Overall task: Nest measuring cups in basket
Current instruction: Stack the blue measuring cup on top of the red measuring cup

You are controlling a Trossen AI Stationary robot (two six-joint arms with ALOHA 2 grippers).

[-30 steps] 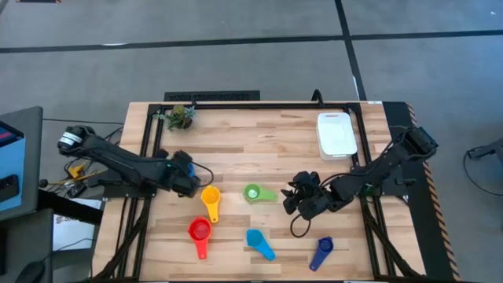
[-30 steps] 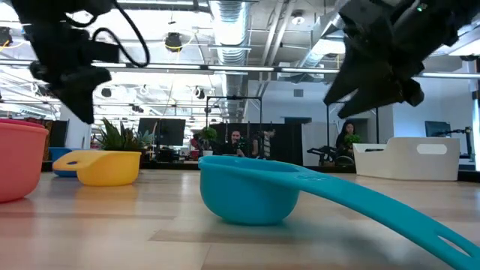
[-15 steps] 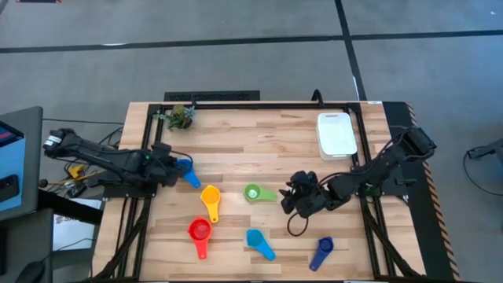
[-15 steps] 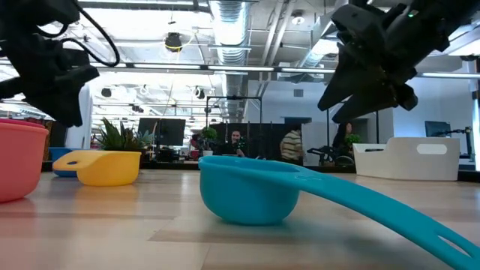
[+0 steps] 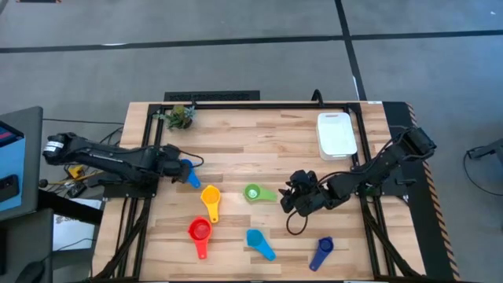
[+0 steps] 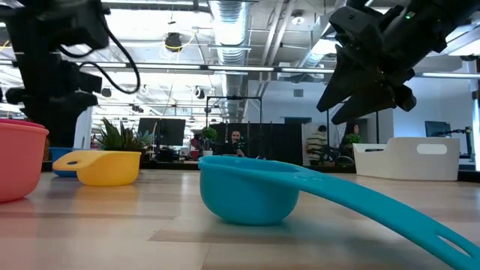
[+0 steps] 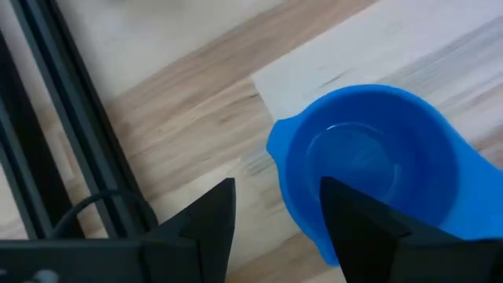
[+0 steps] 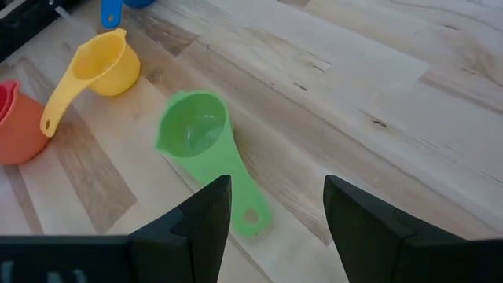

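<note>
Nothing is nested yet: the basket (image 5: 336, 135) sits empty at the far right. Six cups are seen loose mid-table. The left gripper (image 5: 174, 166) is spread beside the blue cup (image 5: 189, 173), the right gripper (image 5: 297, 196) parted near the green cup (image 5: 255, 192), nothing held.

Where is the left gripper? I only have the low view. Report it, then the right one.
Observer: The left gripper is near the table's left edge, fingers open, at a blue cup lying on the wood.
Operator: Now the right.
Observer: The right gripper hangs open beside the green cup, not touching it.
Operator: Check the basket.
Observer: The basket, far right on the table, shows no cup inside.
</note>
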